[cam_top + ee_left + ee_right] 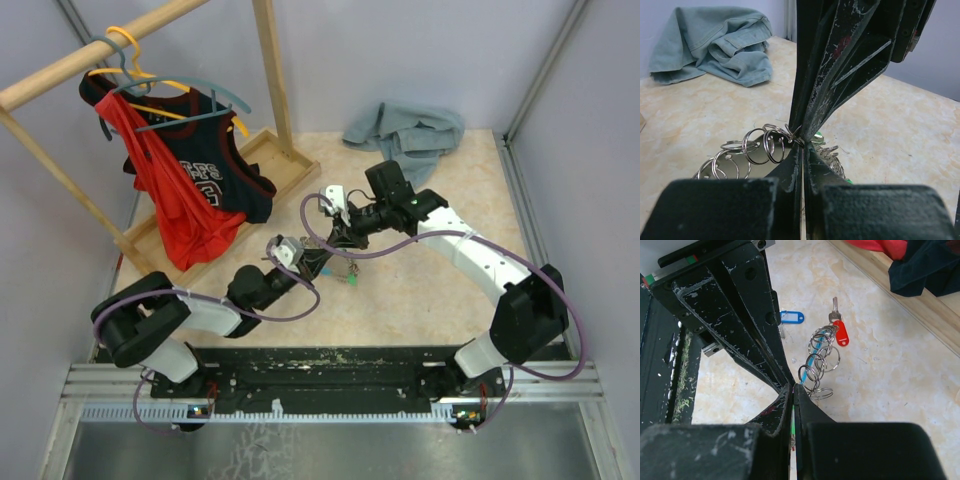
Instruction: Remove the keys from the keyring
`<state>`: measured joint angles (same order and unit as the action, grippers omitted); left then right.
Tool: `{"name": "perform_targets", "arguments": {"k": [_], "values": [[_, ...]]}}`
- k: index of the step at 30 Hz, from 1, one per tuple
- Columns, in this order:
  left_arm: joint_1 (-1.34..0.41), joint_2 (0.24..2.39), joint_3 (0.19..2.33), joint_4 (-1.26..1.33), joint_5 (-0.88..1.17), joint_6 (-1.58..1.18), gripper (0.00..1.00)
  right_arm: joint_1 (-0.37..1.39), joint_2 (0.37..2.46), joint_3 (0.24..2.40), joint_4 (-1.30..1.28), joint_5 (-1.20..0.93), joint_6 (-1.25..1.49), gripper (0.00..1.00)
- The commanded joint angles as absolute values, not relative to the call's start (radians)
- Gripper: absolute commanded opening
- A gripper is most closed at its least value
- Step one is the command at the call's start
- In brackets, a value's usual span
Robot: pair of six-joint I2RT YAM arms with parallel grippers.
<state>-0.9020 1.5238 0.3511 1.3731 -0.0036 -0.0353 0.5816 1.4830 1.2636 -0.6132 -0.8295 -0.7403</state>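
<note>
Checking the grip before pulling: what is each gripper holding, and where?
Both the left gripper and right gripper appear to pinch the keyring partway along its ring chain.

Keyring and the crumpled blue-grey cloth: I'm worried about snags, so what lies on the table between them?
Only bare tabletop separates the cloth from the keyring, as the left wrist view shows.

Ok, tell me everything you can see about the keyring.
The keyring is a chain of thin, shiny silvery wire loops, linked and overlapping, hanging from the grippers above the marbled table. A key with a red tag lies loose on the table beyond it; its rings are on both sides of the shut tips of the left gripper and right gripper.
</note>
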Motion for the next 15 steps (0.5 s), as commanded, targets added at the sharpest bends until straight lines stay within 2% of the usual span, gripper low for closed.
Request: {"name": "perform_targets", "arguments": {"k": [1, 11, 15], "values": [[-0.904, 1.482, 0.377, 1.592, 0.0, -0.076, 0.0, 0.604, 1.461, 1.265, -0.654, -0.858, -0.733, 0.0], [-0.903, 1.556, 0.281, 1.789, 0.136, -0.077, 0.28, 0.543, 1.441, 1.257, -0.643, -0.931, -0.714, 0.0], [-0.903, 1.562, 0.269, 1.79, 0.184, -0.057, 0.32, 0.533, 1.436, 1.253, -0.644, -0.947, -0.718, 0.0]]}}
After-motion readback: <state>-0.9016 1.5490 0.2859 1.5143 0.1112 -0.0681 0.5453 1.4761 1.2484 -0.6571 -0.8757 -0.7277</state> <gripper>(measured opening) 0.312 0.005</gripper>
